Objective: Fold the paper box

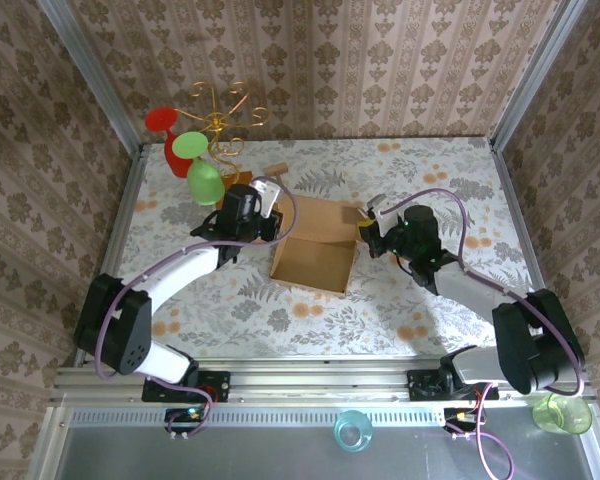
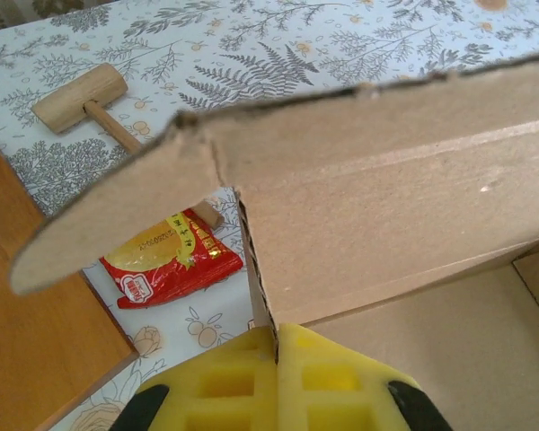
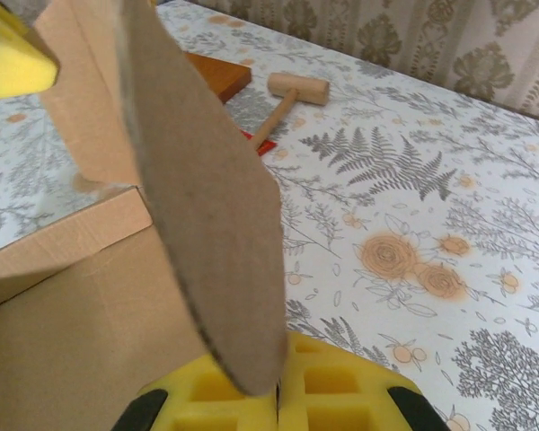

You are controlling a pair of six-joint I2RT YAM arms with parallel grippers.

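Yellow pads (image 2: pixel 225 386) of the left gripper (image 2: pixel 277 350) are pressed together on the thin edge of a side wall of the box (image 1: pixel 315 252). At the opposite side, the right gripper (image 3: pixel 280 382) is likewise clamped on a rounded flap that stands upright. The box sits open-topped at the middle of the table (image 1: pixel 430 170), between the two grippers, with a board (image 2: pixel 27 314), a red packet (image 2: pixel 171 265) and a mallet (image 2: pixel 81 97) lying just beyond its left side.

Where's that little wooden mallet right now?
In the left wrist view, the wooden mallet lies on the table beyond the paper box, beside the wooden board and the red packet.
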